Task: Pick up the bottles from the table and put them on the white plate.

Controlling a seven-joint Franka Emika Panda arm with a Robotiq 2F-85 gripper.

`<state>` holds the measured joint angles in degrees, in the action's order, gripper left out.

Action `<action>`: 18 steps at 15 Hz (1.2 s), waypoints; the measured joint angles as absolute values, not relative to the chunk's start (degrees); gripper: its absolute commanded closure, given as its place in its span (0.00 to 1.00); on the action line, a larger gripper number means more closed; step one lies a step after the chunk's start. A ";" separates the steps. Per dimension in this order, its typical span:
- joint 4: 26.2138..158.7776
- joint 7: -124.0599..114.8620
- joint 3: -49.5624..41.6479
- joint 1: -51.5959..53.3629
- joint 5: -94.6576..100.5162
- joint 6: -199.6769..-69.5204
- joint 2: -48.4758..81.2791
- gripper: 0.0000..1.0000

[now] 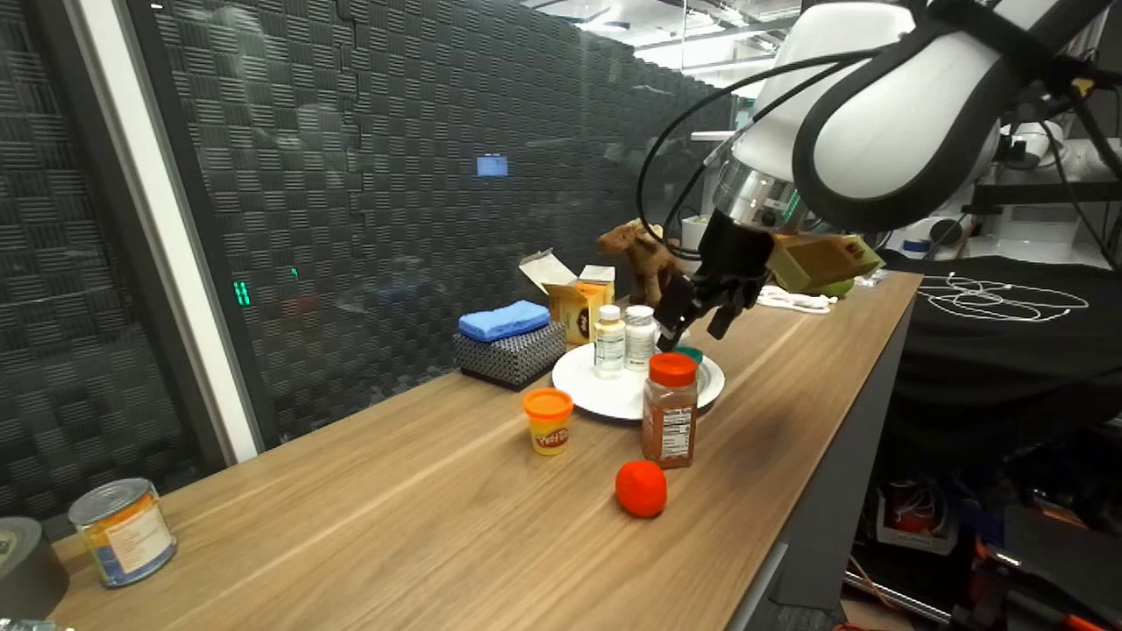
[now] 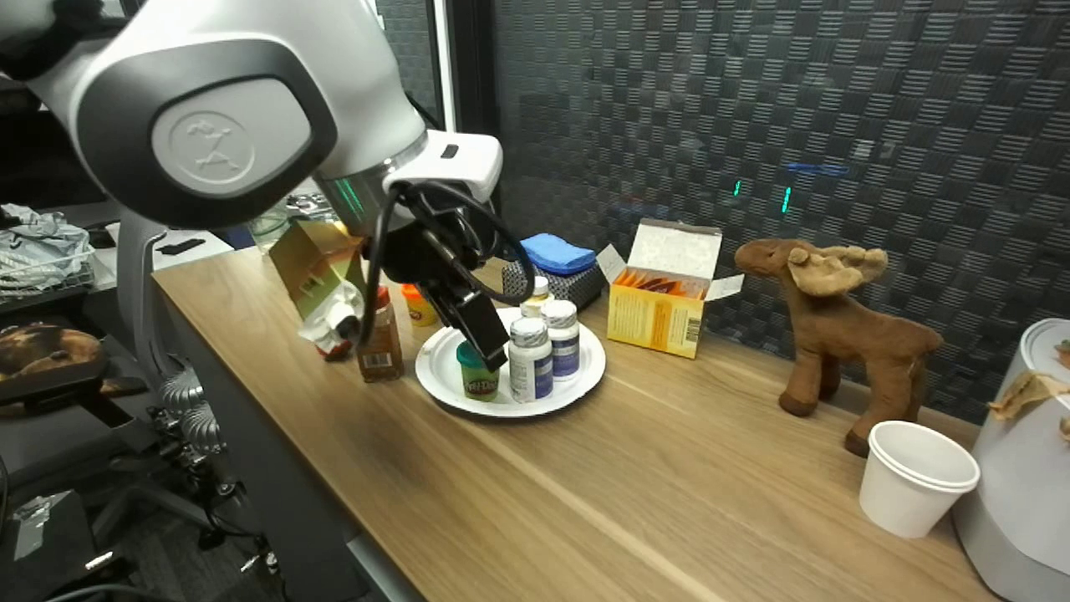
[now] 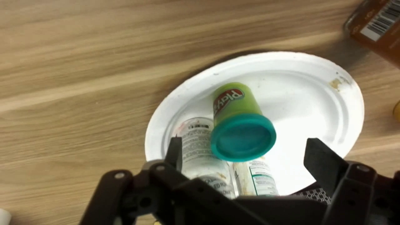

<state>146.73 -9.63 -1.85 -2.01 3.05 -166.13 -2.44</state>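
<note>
On the white plate (image 1: 578,386) stand three white-capped bottles (image 2: 531,368) and a tub with a teal lid (image 3: 243,137). My gripper (image 3: 243,139) is open above the plate, its fingers wide apart. The teal lid shows between the fingers with a gap on either side, touched by neither in the wrist view. A taller reddish-brown bottle (image 1: 671,425) with a red lid stands on the wooden table (image 1: 394,517) beside the plate. Near it on the table is a short orange-lidded tub (image 1: 549,429). The gripper partly hides the white bottles in the wrist view.
A red ball-like object (image 1: 641,488) lies in front of the reddish-brown bottle. Behind the plate are a patterned black box (image 1: 517,355) with a blue cloth (image 1: 504,322) and an open yellow box (image 2: 656,313). A plush moose (image 2: 853,334), paper cups (image 2: 911,485) and a metal can (image 1: 127,535) stand farther off.
</note>
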 measured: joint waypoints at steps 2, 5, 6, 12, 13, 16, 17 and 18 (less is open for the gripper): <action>146.80 -17.04 -1.15 -2.17 7.32 -162.45 -5.76 0.00; 147.13 -28.50 3.46 -2.24 13.19 -153.41 -11.50 0.00; 147.08 -31.30 5.75 -2.10 13.27 -150.41 -13.26 0.00; 143.59 -45.28 16.25 -0.32 13.37 -139.44 -17.02 0.00; 142.66 -46.71 16.77 -0.32 13.64 -138.46 -16.69 0.00; 140.52 -48.98 16.47 -0.90 15.58 -137.13 -14.73 0.00; 139.80 -49.54 16.07 -1.29 16.12 -136.69 -13.68 0.00; 139.14 -50.11 15.48 -1.69 16.64 -136.11 -12.65 0.00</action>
<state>139.14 -50.11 15.48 -1.69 16.64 -136.11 -12.65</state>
